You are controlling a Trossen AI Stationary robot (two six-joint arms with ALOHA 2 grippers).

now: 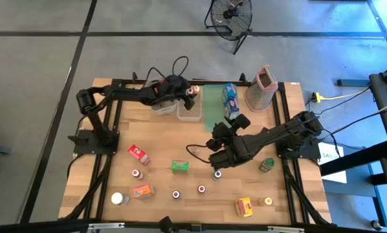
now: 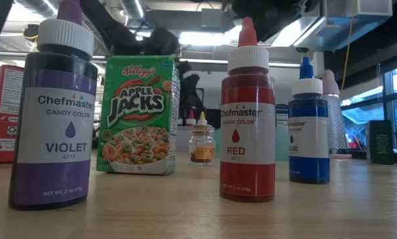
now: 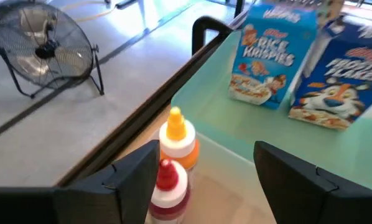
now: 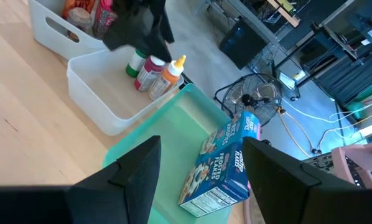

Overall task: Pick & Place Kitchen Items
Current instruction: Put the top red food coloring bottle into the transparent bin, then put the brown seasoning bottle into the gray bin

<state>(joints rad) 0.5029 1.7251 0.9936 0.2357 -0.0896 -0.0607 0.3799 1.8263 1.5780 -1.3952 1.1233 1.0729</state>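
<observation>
My left gripper [image 3: 206, 149] hangs open just above a clear bin [image 4: 96, 99] at the table's far side, touching nothing. Under it an orange-capped bottle [image 3: 176, 140] and a red-capped bottle [image 3: 167, 186] stand upright in the bin, beside a green-capped one [image 4: 135, 62]. My right gripper [image 1: 216, 139] is open and holds nothing, raised over the middle of the table. Several kitchen items rest on the near half: a red box [image 1: 138, 153], a green box [image 1: 179, 167], small bottles [image 1: 201, 189] and a yellow box [image 1: 244, 206].
A second, white bin [image 4: 55, 28] holds packets. Cereal boxes [image 4: 220, 165] lie on the green tray [image 1: 213, 110]. A metal grater [image 1: 263, 87] stands at the far right. The low view shows a violet bottle [image 2: 56, 113], a red one [image 2: 248, 116] and a blue one [image 2: 309, 126].
</observation>
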